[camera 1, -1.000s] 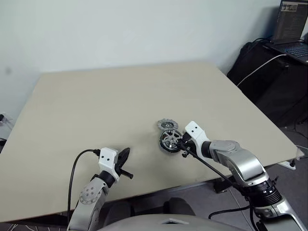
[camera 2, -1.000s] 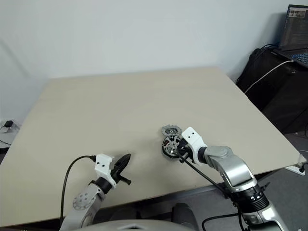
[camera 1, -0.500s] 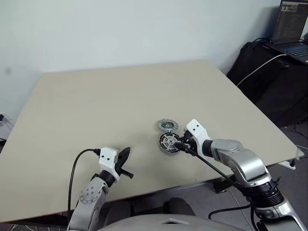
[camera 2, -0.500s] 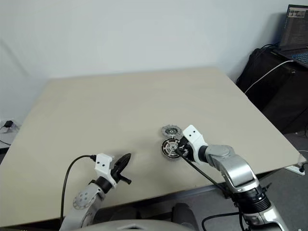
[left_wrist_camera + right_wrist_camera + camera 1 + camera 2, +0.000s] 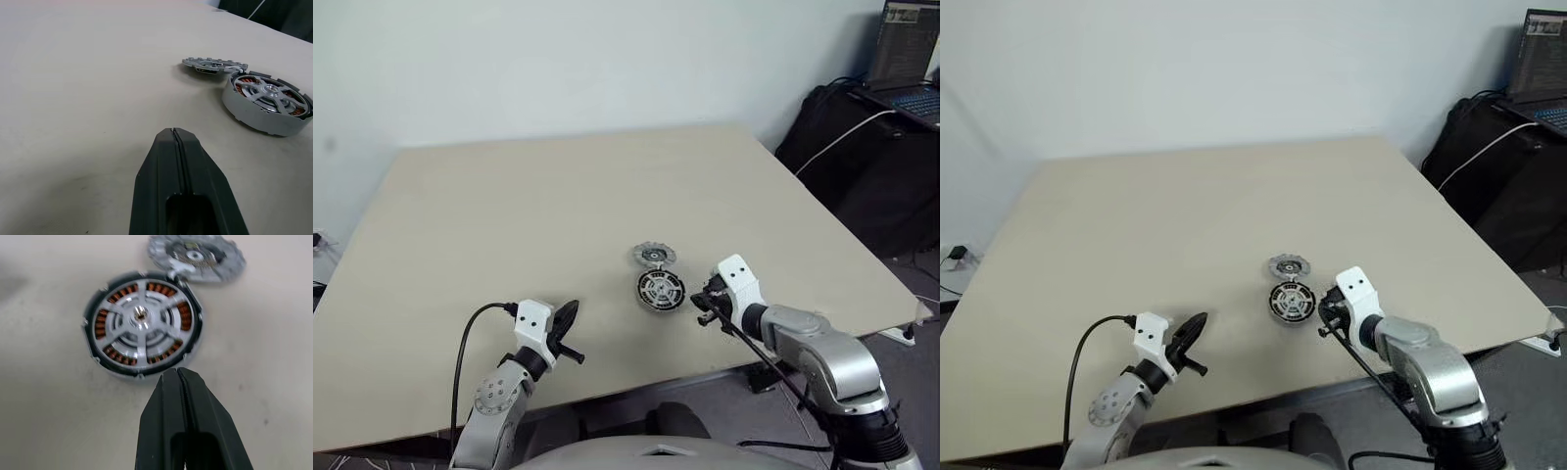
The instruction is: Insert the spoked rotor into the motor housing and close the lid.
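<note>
Now the spoked rotor is sitting flat inside the motor housing, and the orange-brown windings are peeking out between its silver spokes. Both are lying together on the tan table, close to the near edge. The lid is lying flat on the table just behind the housing. From the wrist views its bumpy rim is looking like it is touching the housing's rim, but I cannot tell for sure. It is not covering the housing.

The right gripper is hanging just beside the housing, on the right, a little apart from it and pointing toward it. Its two black fingers are pressed tight together with nothing between them.

The left gripper is sitting low over the table, well apart from the parts, off to their left. Its fingers are also pressed together and holding nothing.
</note>
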### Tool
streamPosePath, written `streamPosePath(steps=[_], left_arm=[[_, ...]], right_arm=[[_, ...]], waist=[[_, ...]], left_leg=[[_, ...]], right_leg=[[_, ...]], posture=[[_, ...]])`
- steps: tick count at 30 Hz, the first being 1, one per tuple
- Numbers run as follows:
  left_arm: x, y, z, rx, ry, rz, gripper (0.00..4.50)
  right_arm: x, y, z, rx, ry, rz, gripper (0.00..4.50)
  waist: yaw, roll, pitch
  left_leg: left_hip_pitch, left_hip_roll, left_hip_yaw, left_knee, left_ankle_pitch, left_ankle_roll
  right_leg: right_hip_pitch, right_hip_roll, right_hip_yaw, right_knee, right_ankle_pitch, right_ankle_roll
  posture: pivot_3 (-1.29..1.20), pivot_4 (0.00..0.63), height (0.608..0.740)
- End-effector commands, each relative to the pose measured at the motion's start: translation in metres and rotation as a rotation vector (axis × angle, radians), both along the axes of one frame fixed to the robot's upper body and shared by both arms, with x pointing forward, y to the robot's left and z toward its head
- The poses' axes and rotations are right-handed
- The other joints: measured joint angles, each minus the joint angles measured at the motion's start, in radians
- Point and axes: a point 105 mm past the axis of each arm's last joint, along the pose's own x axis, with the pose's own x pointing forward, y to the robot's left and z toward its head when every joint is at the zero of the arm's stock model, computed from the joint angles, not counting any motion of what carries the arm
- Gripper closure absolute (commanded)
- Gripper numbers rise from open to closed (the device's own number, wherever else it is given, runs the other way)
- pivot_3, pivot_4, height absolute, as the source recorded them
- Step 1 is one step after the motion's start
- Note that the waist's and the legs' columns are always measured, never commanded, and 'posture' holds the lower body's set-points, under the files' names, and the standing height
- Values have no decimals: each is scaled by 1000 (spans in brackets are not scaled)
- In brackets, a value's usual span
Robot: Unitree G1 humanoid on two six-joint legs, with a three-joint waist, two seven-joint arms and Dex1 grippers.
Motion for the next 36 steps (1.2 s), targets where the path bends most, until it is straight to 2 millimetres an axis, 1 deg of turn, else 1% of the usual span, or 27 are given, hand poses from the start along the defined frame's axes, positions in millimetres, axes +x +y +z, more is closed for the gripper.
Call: streamPosePath(steps=[1, 2, 5, 8, 10, 14, 17, 19, 23, 25, 27, 30, 32, 34, 36], left_arm=[[5, -5, 14, -17, -52, -19, 4500], [6, -6, 14, -19, -52, -22, 4500], [7, -9, 14, -24, -52, -31, 4500], [8, -10, 15, -26, -54, -35, 4500], [8, -10, 15, -25, -55, -36, 4500], [7, -10, 16, -25, -55, -31, 4500], [6, -8, 16, -23, -55, -20, 4500], [5, -7, 16, -24, -55, -16, 4500], [5, -6, 16, -23, -54, -10, 4500], [5, -6, 16, -23, -55, -8, 4500], [5, -6, 16, -24, -55, -7, 4500], [5, -7, 16, -26, -55, -10, 4500], [6, -9, 16, -28, -56, -14, 4500], [6, -9, 16, -30, -56, -17, 4500], [6, -10, 16, -32, -55, -18, 4500]], right_arm=[[13, 6, 24, 14, -156, -29, 4468], [15, 7, 24, 10, -171, -31, 4468], [21, 14, 21, -2, -196, -26, 4468], [32, 21, 14, -9, -208, -23, 4468], [36, 24, 11, -9, -210, -22, 4468], [43, 38, 6, 7, -212, 10, 4468], [47, 43, 0, 7, -210, 15, 4468], [47, 44, -6, 14, -189, 14, 4468], [32, 43, -33, -22, -79, 43, 4468], [28, 42, -39, -30, -57, 53, 4468], [28, 44, -34, -16, -76, 58, 4468], [34, 47, -14, 10, -146, 82, 4468], [32, 47, 1, -29, -191, 178, 4468], [25, 47, 10, -67, -200, 284, 4468], [16, 45, 16, -87, -182, 371, 4075]], waist=[[-3, 0, 0], [-2, 0, 0], [-2, 0, 0], [-3, 0, 0], [-3, 0, 0], [-3, 0, 0], [-4, 0, 0], [-3, 0, 0], [-4, 1, 0], [-4, 0, -1], [-3, 0, -2], [-4, 0, -2], [-3, 1, -1], [-2, 3, 0], [-1, 3, 0]], left_leg=[[0, 0, 0, 0, 0, 0], [0, 0, 0, 0, 0, 0], [1, 0, 0, 0, 0, 0], [0, 0, 0, 0, 0, 0], [0, 0, 0, 0, 0, 0], [0, 0, 0, 0, 0, 0], [0, 0, 0, 0, 0, 0], [0, 0, 0, 0, 0, 0], [0, 0, 0, 0, 0, 0], [1, 0, 0, 0, 0, 0], [2, 0, 0, 0, 0, 0], [3, 0, 0, 0, 0, 0], [2, 0, 0, 0, 0, 0], [1, -1, 0, 0, 0, 0], [0, -1, 0, 0, 0, 0]], right_leg=[[0, 0, 0, 0, 0, 1], [0, 0, 0, 0, -3, 4], [-1, 0, 0, 0, -3, 4], [0, 0, 0, 0, 0, 0], [0, 0, 0, 0, 0, 0], [0, 0, 0, 0, 0, 0], [0, 0, 0, 0, 0, 0], [1, 0, 0, 0, 0, 0], [1, 0, 0, 0, 0, -1], [1, 0, 0, 0, 0, -1], [1, 0, 0, 0, 0, -1], [1, 0, 0, 0, 0, 0], [1, 0, 0, 0, 0, 0], [1, -1, 0, 0, 0, 0], [1, 0, 0, -1, 0, -1]], posture=[[0, 0, 740], [0, 0, 740], [0, 0, 740], [0, 0, 740], [0, 0, 740], [0, 0, 740], [0, 0, 740], [0, 0, 740], [0, 0, 740], [0, 0, 740], [0, 0, 740], [0, 0, 740], [0, 0, 740], [0, 0, 740], [0, 0, 740]])
